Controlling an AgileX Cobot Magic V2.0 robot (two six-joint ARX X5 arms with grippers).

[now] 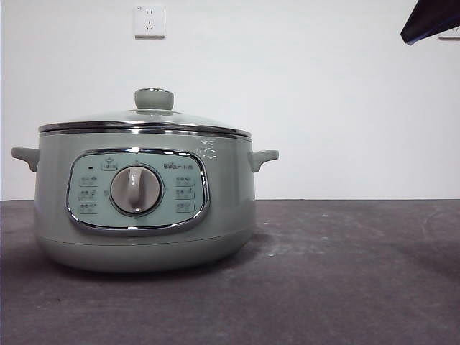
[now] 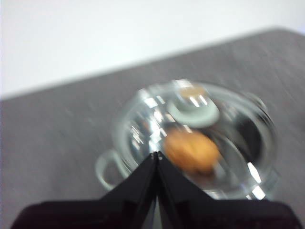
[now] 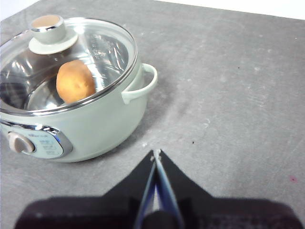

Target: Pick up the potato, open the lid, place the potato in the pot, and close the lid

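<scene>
The pale green pot (image 1: 144, 208) stands on the table with its glass lid (image 1: 144, 118) seated on the rim. Through the glass the orange-brown potato (image 3: 75, 81) lies inside the pot (image 3: 90, 124). The lid (image 3: 71, 52) carries a green knob (image 3: 49, 29). My left gripper (image 2: 157, 154) hangs shut short of the pot (image 2: 107, 167), facing the lid (image 2: 190, 138) and potato (image 2: 191, 151); that view is blurred. My right gripper (image 3: 156, 152) is shut, apart from the pot above bare table. A dark arm tip (image 1: 430, 21) shows at the top right of the front view.
The grey table (image 1: 345, 273) stretches to the right of the pot. A white wall with a socket (image 1: 149, 21) stands behind.
</scene>
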